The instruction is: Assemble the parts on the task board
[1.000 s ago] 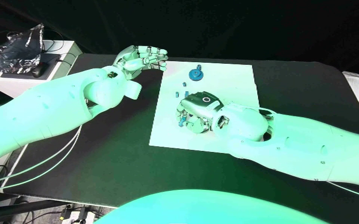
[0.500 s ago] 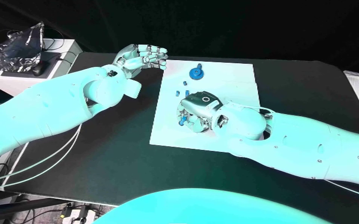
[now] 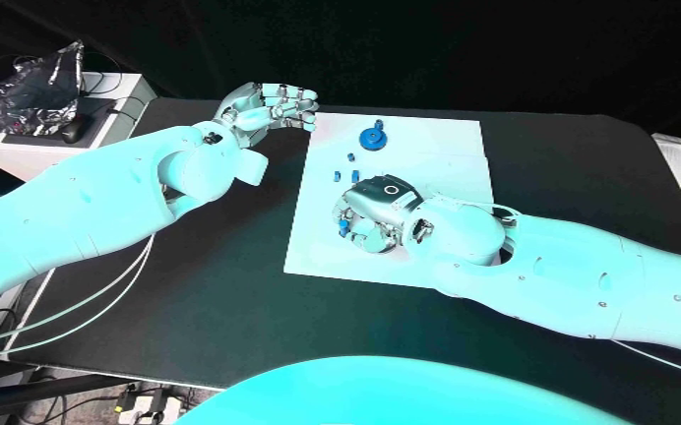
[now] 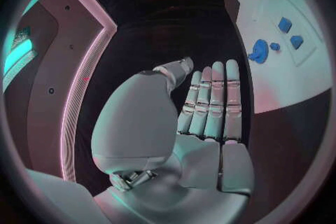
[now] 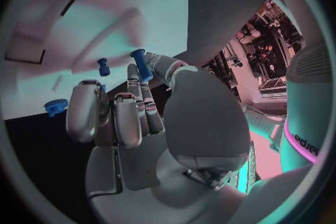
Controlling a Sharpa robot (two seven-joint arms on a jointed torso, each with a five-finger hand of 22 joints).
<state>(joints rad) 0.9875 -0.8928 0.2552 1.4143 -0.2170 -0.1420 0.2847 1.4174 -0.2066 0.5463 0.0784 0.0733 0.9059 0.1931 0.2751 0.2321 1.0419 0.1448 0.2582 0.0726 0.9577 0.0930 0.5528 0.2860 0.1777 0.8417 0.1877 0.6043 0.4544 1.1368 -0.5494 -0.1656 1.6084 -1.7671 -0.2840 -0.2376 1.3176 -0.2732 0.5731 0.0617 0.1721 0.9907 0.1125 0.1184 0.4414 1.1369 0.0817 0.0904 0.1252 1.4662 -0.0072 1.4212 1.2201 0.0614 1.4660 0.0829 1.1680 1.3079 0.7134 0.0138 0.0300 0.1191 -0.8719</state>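
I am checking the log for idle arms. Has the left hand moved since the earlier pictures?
No. In the head view the left hand hovers at the same spot beside the far left corner of the task board, fingers curled, holding nothing.

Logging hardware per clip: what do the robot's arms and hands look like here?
Both arms are bulky, smooth white shells with small dark screw holes. The left hand and right hand are silver, many-fingered and segmented, with rounded palm housings. Thin pale cables hang beneath the left arm. A dark ringed disc marks the back of the right hand.
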